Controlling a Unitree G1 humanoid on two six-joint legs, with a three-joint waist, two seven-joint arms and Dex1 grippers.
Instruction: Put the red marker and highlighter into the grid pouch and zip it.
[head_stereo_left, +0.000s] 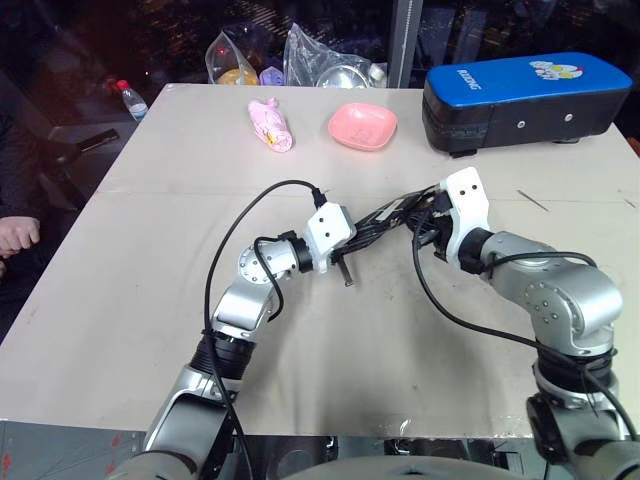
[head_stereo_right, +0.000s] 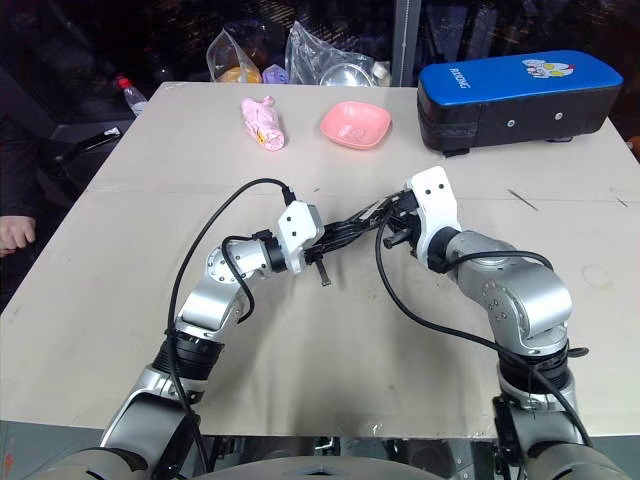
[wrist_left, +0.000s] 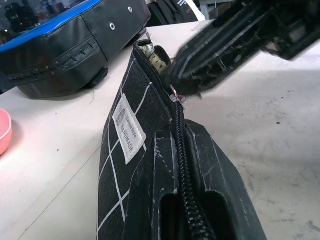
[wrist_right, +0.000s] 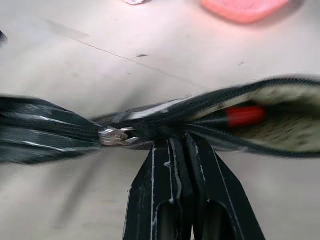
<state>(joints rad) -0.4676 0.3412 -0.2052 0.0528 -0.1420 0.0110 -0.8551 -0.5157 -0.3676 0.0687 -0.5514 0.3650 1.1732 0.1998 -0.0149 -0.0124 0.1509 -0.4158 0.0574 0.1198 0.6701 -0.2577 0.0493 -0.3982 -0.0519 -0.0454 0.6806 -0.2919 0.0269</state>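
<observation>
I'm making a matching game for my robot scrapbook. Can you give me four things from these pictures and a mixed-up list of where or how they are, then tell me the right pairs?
Things:
1. red marker
2. grid pouch
3. pink bowl
4. blue-black case

Place or state:
A. far right of the table
B. lying inside the pouch
C. held between both grippers, partly zipped
D. far side of the table, beside a pink wrapped packet

Pairs: 1-B, 2-C, 3-D, 4-A
</observation>
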